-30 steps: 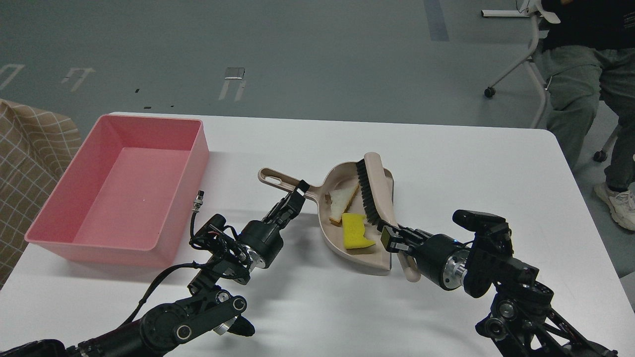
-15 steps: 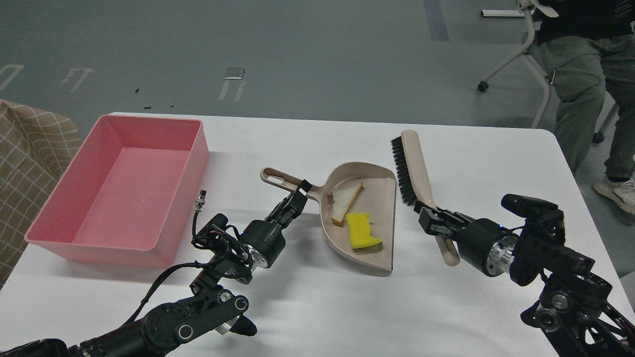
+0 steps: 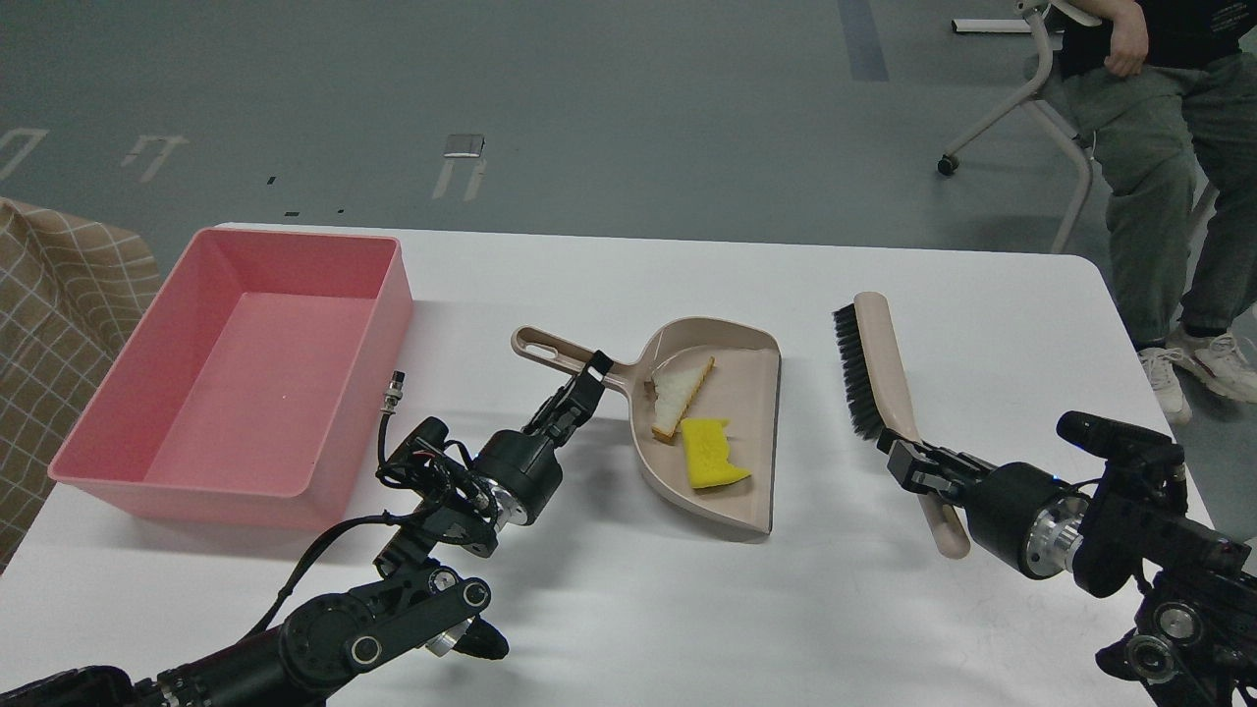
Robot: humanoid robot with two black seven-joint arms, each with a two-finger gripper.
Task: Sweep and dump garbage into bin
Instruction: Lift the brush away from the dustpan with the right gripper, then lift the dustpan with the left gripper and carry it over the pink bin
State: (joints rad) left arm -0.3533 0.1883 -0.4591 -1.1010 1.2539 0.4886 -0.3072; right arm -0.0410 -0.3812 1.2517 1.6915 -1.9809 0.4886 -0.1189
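The bread half-slice (image 3: 680, 392) and the yellow sponge piece (image 3: 711, 456) lie inside the beige dustpan (image 3: 741, 496) at the table's middle. My left gripper (image 3: 587, 381) is shut on the dustpan's handle (image 3: 550, 352). My right gripper (image 3: 911, 462) is shut on the beige brush (image 3: 879, 368), whose black bristles face left; the brush is well to the right of the dustpan, apart from it. The pink bin (image 3: 344, 412) stands at the left of the table and shows nothing inside.
The white table (image 3: 628, 609) has its right edge near my right arm. A checked cloth (image 3: 59, 314) lies beyond the bin on the left. A standing person (image 3: 1169, 147) and a wheeled chair (image 3: 1031, 108) are at the back right.
My right gripper has lifted the brush out of the dustpan and carried it to the right. The dustpan, the scraps and my left gripper have stayed about where they were.
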